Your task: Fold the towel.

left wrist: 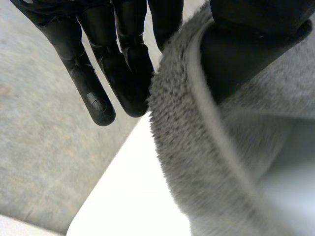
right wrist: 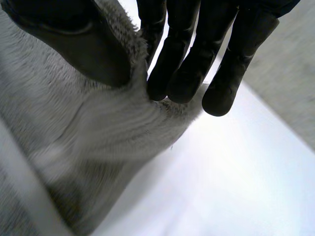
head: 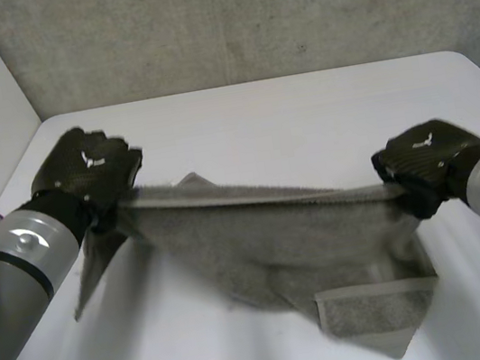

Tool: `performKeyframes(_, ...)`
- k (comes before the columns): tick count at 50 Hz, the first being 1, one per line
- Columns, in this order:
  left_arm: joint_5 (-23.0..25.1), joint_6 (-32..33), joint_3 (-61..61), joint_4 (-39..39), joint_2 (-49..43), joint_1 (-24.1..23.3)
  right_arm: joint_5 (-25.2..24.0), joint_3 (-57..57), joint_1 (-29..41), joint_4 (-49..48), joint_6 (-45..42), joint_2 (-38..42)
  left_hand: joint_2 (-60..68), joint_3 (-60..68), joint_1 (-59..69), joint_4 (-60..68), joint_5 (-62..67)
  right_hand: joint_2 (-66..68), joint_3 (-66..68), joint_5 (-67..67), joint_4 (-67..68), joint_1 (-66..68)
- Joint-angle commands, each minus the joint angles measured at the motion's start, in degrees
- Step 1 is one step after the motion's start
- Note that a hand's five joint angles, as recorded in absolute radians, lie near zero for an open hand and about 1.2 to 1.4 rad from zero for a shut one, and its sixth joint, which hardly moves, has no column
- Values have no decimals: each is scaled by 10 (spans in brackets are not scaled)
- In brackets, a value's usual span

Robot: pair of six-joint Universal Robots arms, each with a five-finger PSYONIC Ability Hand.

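Head view: left hand [head: 87, 168], right hand [head: 425, 164] pinch towel [head: 268, 239].

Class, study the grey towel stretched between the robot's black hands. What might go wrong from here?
The black left hand and black right hand pinch only the upper edge of the grey fluffy towel, so it might slip out. Its lower part hangs partly folded above the white table, so the fold may land crooked.

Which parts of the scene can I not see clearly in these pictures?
- Head view: the backs of the left hand and the right hand hide their fingers.
- Head view: the left arm covers part of the towel hanging beside it.
- Left wrist view: the towel hides much of the table.
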Motion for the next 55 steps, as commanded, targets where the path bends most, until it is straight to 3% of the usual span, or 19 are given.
performKeyframes(1, -7, 41, 67, -31, -110, 11, 0, -95, 20, 23, -32, 119, 103, 103, 112, 103, 106, 30, 31, 37, 33, 31)
performKeyframes(7, -8, 37, 180, -31, -215, 8, 12, -222, 35, -3, -25, 197, 103, 103, 112, 103, 106, 30, 31, 37, 33, 31)
performKeyframes(9, -6, 35, 292, -23, -277, 7, 30, -325, 38, -45, -4, 229, 103, 103, 112, 103, 106, 30, 31, 37, 33, 31)
performKeyframes(10, -6, 35, 293, -23, -277, 7, 30, -325, 38, -45, -4, 229, 103, 103, 112, 103, 106, 30, 31, 37, 33, 31)
performKeyframes(12, -11, 28, 429, 9, -321, 5, 51, -432, 41, -121, 31, 249, 103, 103, 112, 103, 106, 30, 31, 37, 33, 31)
performKeyframes(15, -13, 14, 487, 41, -331, 5, 60, -471, 41, -172, 48, 251, 103, 103, 112, 103, 106, 30, 31, 37, 33, 31)
performKeyframes(17, -16, -50, 561, 116, -332, 10, 81, -513, 40, -271, 75, 243, 103, 103, 112, 103, 106, 30, 31, 37, 33, 31)
performKeyframes(18, -16, -50, 562, 117, -332, 11, 81, -513, 40, -271, 75, 243, 103, 103, 112, 103, 106, 30, 31, 37, 33, 31)
performKeyframes(20, -10, -130, 583, 162, -317, 13, 94, -509, 41, -341, 83, 219, 103, 103, 112, 103, 106, 30, 31, 37, 33, 31)
performKeyframes(21, -10, -130, 583, 163, -316, 13, 94, -509, 41, -341, 83, 219, 103, 103, 112, 103, 106, 30, 31, 37, 33, 31)
performKeyframes(23, -9, -179, 565, 157, -296, 15, 93, -477, 43, -348, 79, 198, 103, 103, 112, 103, 106, 30, 31, 37, 33, 31)
performKeyframes(25, -9, -187, 537, 145, -287, 15, 92, -450, 44, -340, 80, 190, 103, 103, 112, 103, 106, 30, 31, 37, 33, 31)
performKeyframes(33, -1, -178, 289, 121, -241, 32, 59, -231, 55, -312, 69, 150, 103, 103, 112, 103, 106, 30, 31, 37, 33, 31)
performKeyframes(36, 5, -175, 250, 121, -240, 34, 47, -193, 55, -312, 62, 150, 103, 103, 112, 103, 106, 30, 31, 37, 33, 31)
performKeyframes(44, 61, -84, 84, 130, -272, 35, 20, -47, 48, -317, 29, 204, 103, 103, 112, 103, 106, 30, 31, 37, 33, 31)
performKeyframes(50, 63, -21, 46, 130, -298, 34, 18, -1, 45, -317, 30, 200, 103, 103, 112, 103, 106, 30, 31, 37, 33, 31)
performKeyframes(53, 63, 3, 31, 132, -298, 35, 15, 25, 45, -317, 31, 179, 4, 4, 13, 4, 7, 30, 31, 37, 33, 31)
performKeyframes(55, 63, 4, 25, 140, -294, 35, 2, 48, 44, -317, 35, 141, -185, -185, -176, -185, -182, 30, 31, 37, 33, 31)
